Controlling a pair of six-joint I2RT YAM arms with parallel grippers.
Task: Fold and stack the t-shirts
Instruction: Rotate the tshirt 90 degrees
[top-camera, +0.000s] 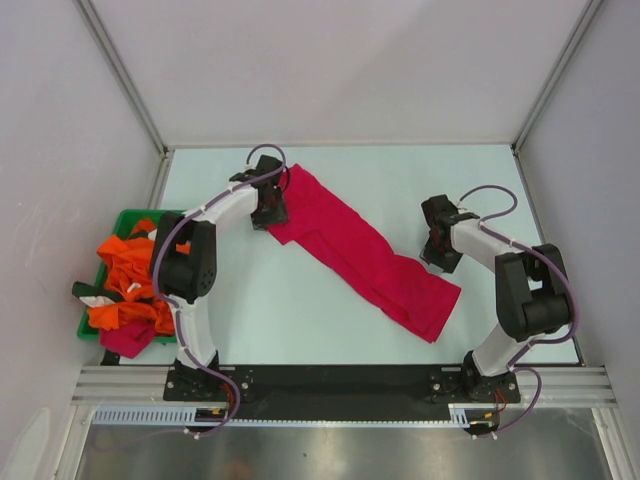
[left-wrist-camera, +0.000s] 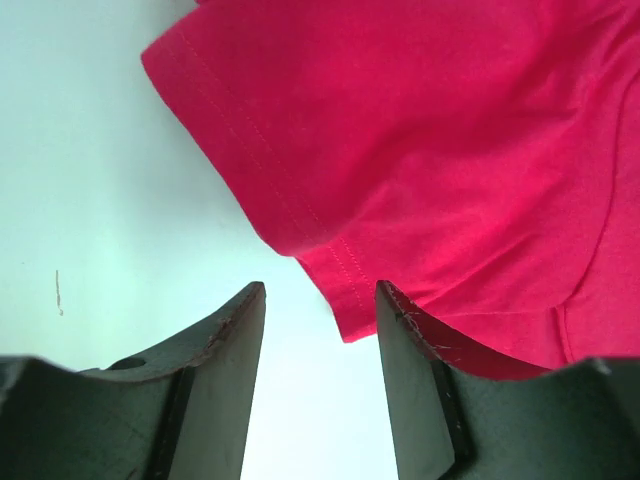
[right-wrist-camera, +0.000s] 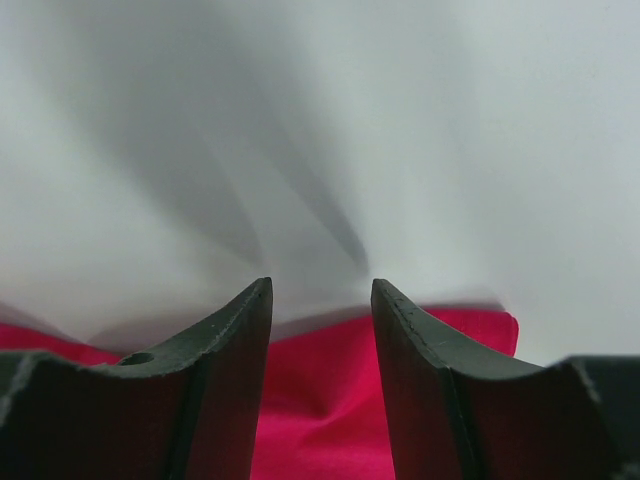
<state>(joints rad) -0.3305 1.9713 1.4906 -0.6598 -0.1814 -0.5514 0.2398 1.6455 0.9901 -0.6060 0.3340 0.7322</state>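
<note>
- Pale, blue-tinted table (top-camera: 300, 310) boxed in by plain white walls; a red t-shirt (top-camera: 360, 250) lies on it as a long diagonal band, running from far-left to near-right between the two arms.
- At the table's left edge sits a green bin (top-camera: 128, 214) holding a heap of orange and red garments (top-camera: 125, 270), none of them folded.
- The left claw (left-wrist-camera: 320, 290) is at the shirt's far-left end. Its jaws are parted to a moderate gap with nothing between them, and a stitched hem corner lies just ahead of the tips.
- The right claw (right-wrist-camera: 320, 285) is just beside the shirt's right side, likewise parted and empty, with red cloth showing low beyond the fingers.
- Judged step: a further fold or straightening of this shirt is being set up. Nothing is stacked yet.
- The next move likely calls for the left claw to drop onto the hem corner and pinch only that layer, then release it before the right claw closes.
- The rumpled cloth may bunch rather than fold flat.
</note>
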